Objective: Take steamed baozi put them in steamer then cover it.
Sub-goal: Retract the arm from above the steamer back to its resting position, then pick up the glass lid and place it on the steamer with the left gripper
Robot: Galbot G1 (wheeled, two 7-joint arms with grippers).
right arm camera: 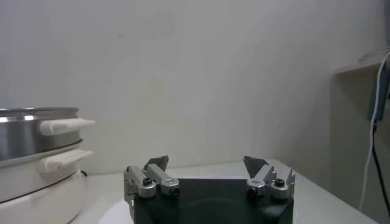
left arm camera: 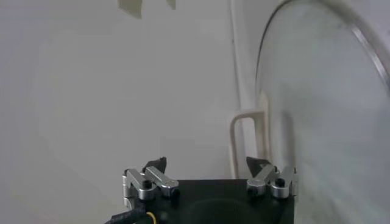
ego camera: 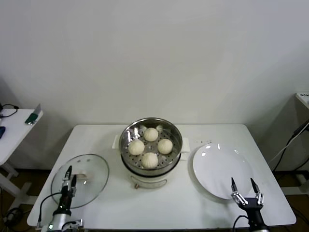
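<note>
White table [ego camera: 159,203]: 4 buns [ego camera: 150,160] sit in the steamer [ego camera: 151,145] at centre. The lid [ego camera: 80,179] lies flat beneath the open left gripper [ego camera: 70,175]. The open right gripper [ego camera: 245,185] hovers over the plate's [ego camera: 217,166] near edge.

The steamer [ego camera: 151,145] stands at the middle of the table [ego camera: 159,208], toward its far edge, with four steamed baozi [ego camera: 150,160] in it. The cover [ego camera: 80,180] lies flat on the table to its left and nearer, and a plate [ego camera: 222,170] lies to its right.
</note>
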